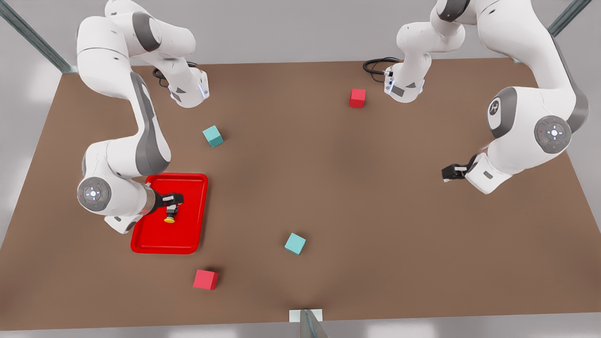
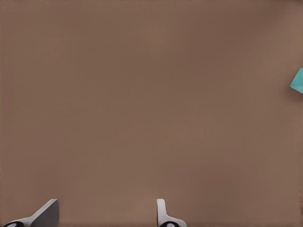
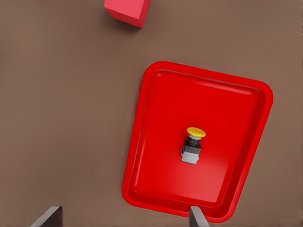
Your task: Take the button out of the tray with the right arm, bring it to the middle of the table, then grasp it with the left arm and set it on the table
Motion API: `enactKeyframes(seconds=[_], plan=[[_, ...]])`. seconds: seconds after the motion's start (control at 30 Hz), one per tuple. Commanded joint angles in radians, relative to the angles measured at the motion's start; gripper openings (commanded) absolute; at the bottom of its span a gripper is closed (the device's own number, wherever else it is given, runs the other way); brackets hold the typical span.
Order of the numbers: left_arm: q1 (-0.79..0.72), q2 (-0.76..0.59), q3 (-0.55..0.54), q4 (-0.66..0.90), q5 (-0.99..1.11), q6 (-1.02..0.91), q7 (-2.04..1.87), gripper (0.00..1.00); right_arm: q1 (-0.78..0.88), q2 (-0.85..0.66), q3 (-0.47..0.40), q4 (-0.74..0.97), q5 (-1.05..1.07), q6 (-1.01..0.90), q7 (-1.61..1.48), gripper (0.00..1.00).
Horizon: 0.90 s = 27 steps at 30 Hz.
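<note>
Our right gripper hangs over the tray with its jaws spread wide and empty. The button lies on its side near the tray's middle (yellow cap plain to see). Our left gripper waits over bare counter at the front view's right, jaws likewise wide, well away from the teal cubes.

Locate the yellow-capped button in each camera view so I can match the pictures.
Front view: the button lies in the red tray at the front view's left, just under the right pincer.
Left wrist view: not in it; bare table and a teal cube's corner.
Right wrist view: the button lies near the tray's middle.
Shared landmark: the red tray, in the front and right wrist views.
</note>
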Motion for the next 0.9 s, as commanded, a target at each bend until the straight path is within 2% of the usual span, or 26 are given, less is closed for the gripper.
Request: enactKeyframes(seconds=[0.0,0.1,0.17,0.23,0.37,0.5,0.57,0.6,0.63,0.73,0.87], plan=[[-0.002,-0.004,-0.003,0.005,0.000,-0.011,-0.031,1.00,-0.001,0.011,0.000,-0.004,-0.057,0.028,0.115,1.00],[-0.009,-0.024,-0.012,0.005,-0.001,-0.038,-0.051,1.00,-0.010,0.096,0.000,-0.009,-0.048,0.067,0.114,1.00],[0.008,-0.045,-0.021,0.003,-0.001,-0.146,-0.039,1.00,-0.029,0.155,-0.002,-0.013,-0.042,0.179,0.114,1.00],[0.010,-0.039,-0.021,0.005,0.000,-0.138,-0.039,1.00,-0.063,0.164,0.000,-0.093,-0.042,0.304,0.112,1.00],[-0.039,-0.033,-0.026,0.005,-0.001,-0.095,-0.053,1.00,-0.155,0.204,0.001,-0.115,-0.033,0.309,0.099,1.00],[-0.042,-0.012,-0.026,0.002,0.000,-0.054,-0.051,1.00,-0.142,0.092,0.001,-0.070,-0.082,0.333,0.100,1.00],[-0.047,-0.016,-0.026,0.003,0.000,-0.054,-0.051,1.00,-0.260,0.000,0.117,-0.154,-0.082,0.355,0.099,1.00],[-0.047,-0.016,-0.027,0.005,-0.001,-0.055,-0.051,1.00,-0.270,-0.052,0.126,-0.258,-0.085,0.421,0.100,1.00],[-0.050,-0.015,-0.027,0.003,-0.001,-0.054,-0.051,1.00,-0.271,-0.121,0.126,-0.423,-0.085,0.574,0.111,1.00],[-0.062,-0.013,-0.027,0.005,0.000,-0.052,-0.051,1.00,-0.260,-0.150,0.127,-0.542,-0.083,0.613,0.117,1.00],[-0.071,-0.013,-0.027,0.003,-0.001,-0.038,-0.051,1.00,-0.254,-0.121,0.150,-0.547,-0.083,0.617,0.160,1.00]])
